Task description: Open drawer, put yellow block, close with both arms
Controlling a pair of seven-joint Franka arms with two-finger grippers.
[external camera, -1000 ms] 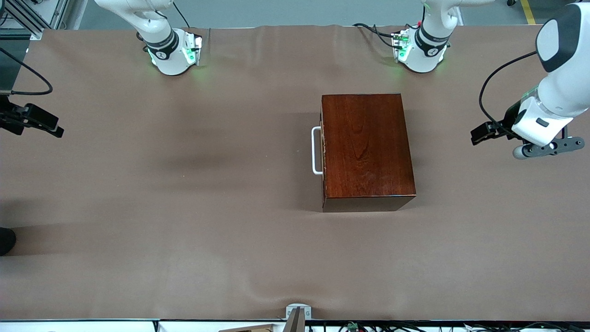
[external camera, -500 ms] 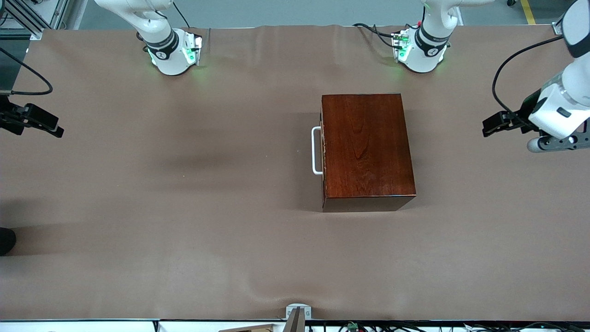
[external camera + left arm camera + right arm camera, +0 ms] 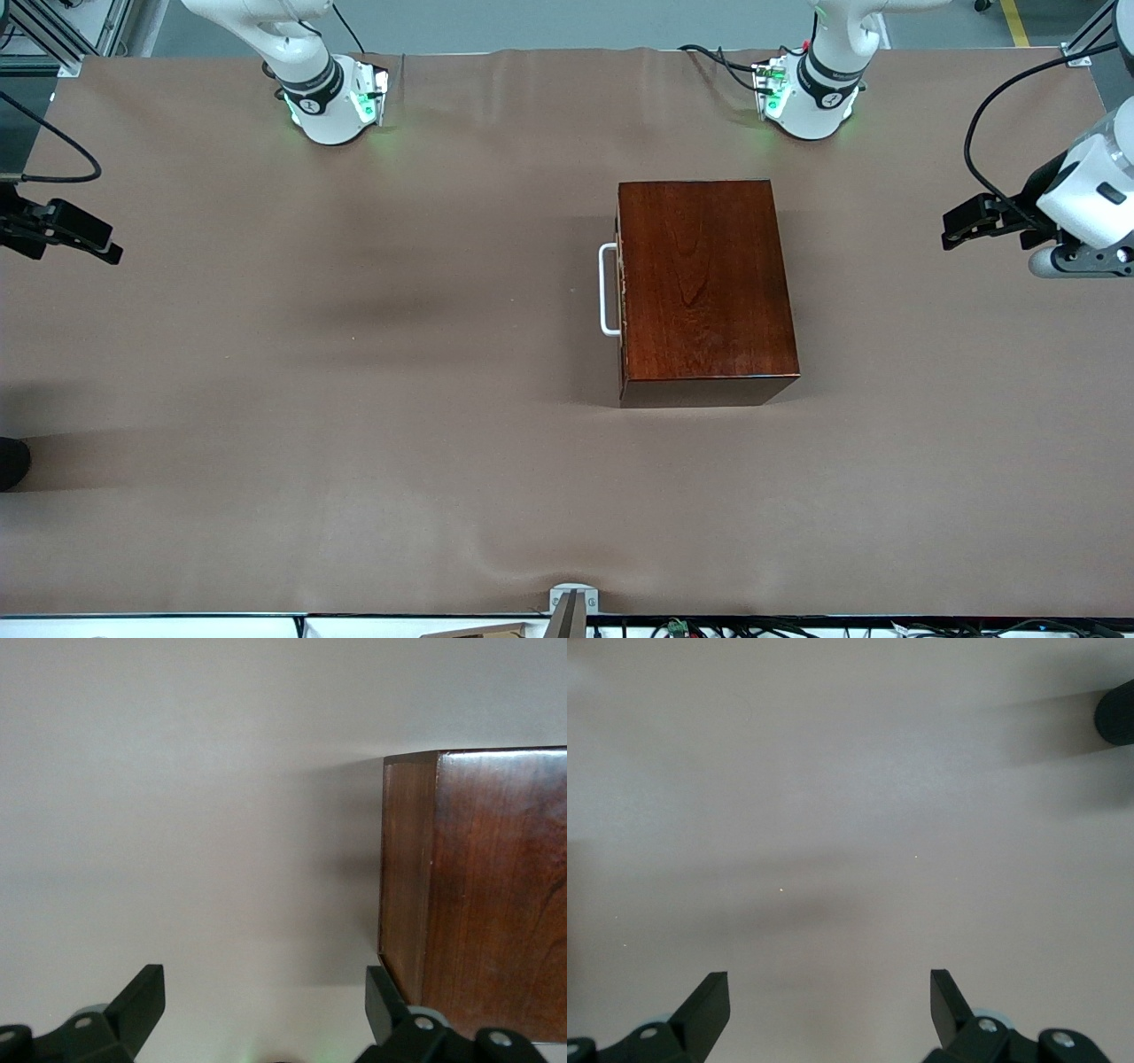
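stage: looking finished | drawer (image 3: 620, 291) sitting shut in box mid-table | yellow block not showing, presumably inside | left gripper (image 3: 266, 1010) hanging spread over left-arm end | right gripper (image 3: 830, 1005) spread, waiting over right-arm end

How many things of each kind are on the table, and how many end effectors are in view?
Wooden box with drawer shut: 1
White handle: 1
Robot bases: 2
End effectors, left and right, both open: 2
Yellow block: 0 in view
Total: 6
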